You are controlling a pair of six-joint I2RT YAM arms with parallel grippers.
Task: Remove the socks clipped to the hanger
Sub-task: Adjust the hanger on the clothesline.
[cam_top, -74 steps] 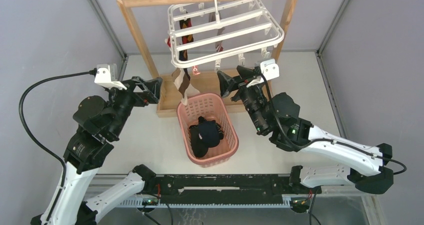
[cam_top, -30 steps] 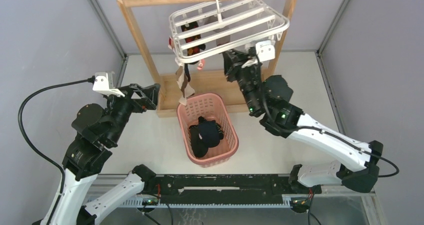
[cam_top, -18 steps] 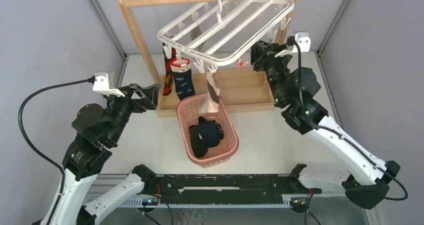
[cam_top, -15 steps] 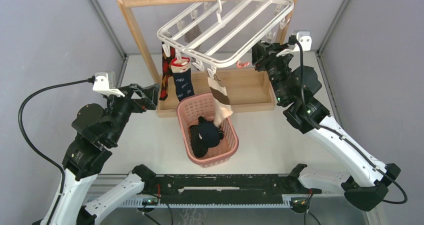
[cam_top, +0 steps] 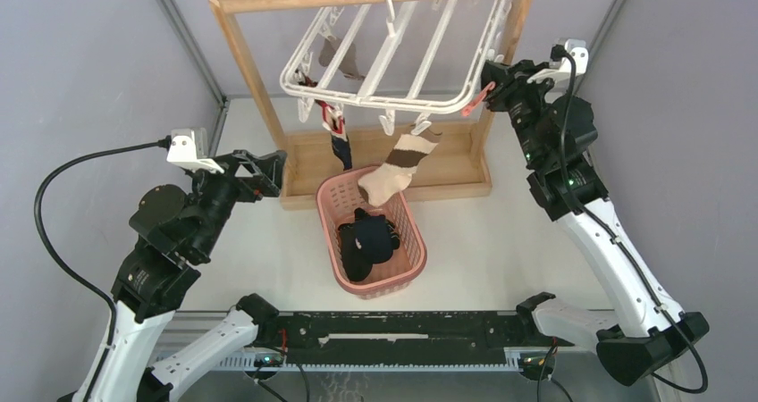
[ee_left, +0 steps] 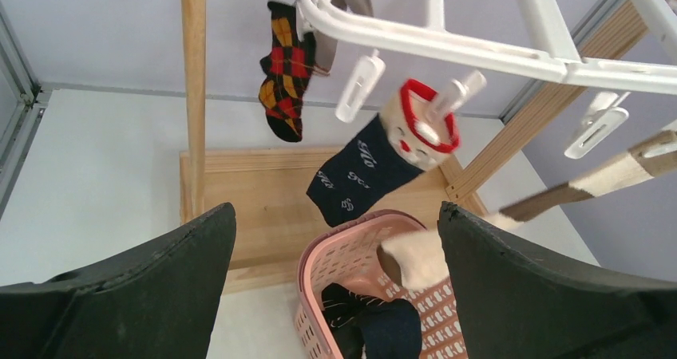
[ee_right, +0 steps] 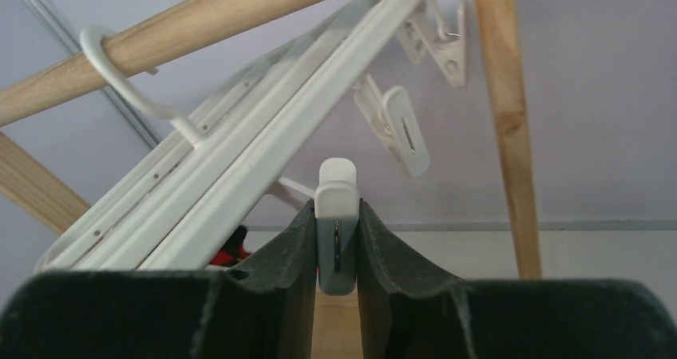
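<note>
The white hanger (cam_top: pixel 393 49) hangs tilted by its hook from the wooden rack's top bar. My right gripper (cam_top: pixel 488 82) is shut on one of its white clips (ee_right: pixel 336 203) at the frame's right corner. A brown-and-cream banded sock (cam_top: pixel 396 168) swings out sideways from a front clip, above the basket. A dark sock with a red-white cuff (ee_left: pixel 375 163) and a red-yellow argyle sock (ee_left: pixel 286 72) dangle at the hanger's left. My left gripper (cam_top: pixel 270 168) stands open left of the rack, with nothing between its fingers.
The wooden rack (cam_top: pixel 255 80) stands on a flat base (cam_top: pixel 447 165) at the back. In front of that base sits a pink basket (cam_top: pixel 413 241) holding dark socks. Grey walls close in on both sides.
My right arm has swung right and up with the clip, turning and tilting the hanger. The socks swing, and the banded one has flown out sideways. The left arm has not moved.
</note>
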